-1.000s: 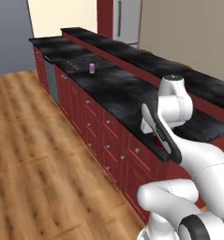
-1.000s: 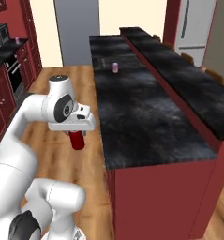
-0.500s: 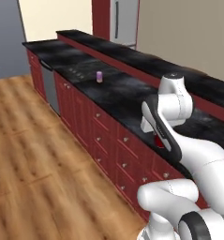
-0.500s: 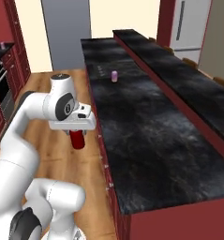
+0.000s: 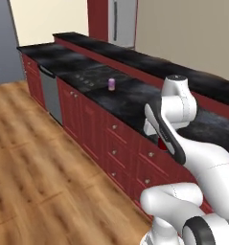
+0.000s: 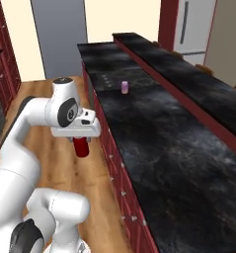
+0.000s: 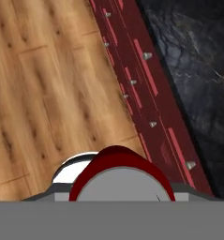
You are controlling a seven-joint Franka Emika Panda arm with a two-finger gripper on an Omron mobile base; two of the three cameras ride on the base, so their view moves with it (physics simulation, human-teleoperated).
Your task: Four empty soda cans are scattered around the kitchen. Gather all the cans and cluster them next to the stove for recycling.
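Observation:
My gripper (image 6: 81, 142) is shut on a red soda can (image 6: 81, 147), held upright over the wood floor just off the counter's front edge. In the hand view the red can (image 7: 120, 171) bulges up from the bottom, above the floor and the red drawer fronts. A sliver of the red can (image 5: 162, 142) peeks out behind my forearm in the left base view. A purple soda can (image 5: 111, 84) (image 6: 124, 87) stands on the black counter beside the stove (image 5: 85, 78) (image 6: 107, 81), far ahead of the gripper.
A long black counter (image 6: 154, 148) on dark red cabinets (image 5: 116, 139) runs ahead, with a raised ledge (image 6: 188, 84) behind it. There is a grey dishwasher front (image 5: 52, 95), a steel fridge (image 6: 191, 24) at the far end, and open wood floor (image 5: 34, 167) to the left.
The base has driven forward along the counter, so the stove and the purple can appear nearer. The arm keeps its pose with the red can still gripped.

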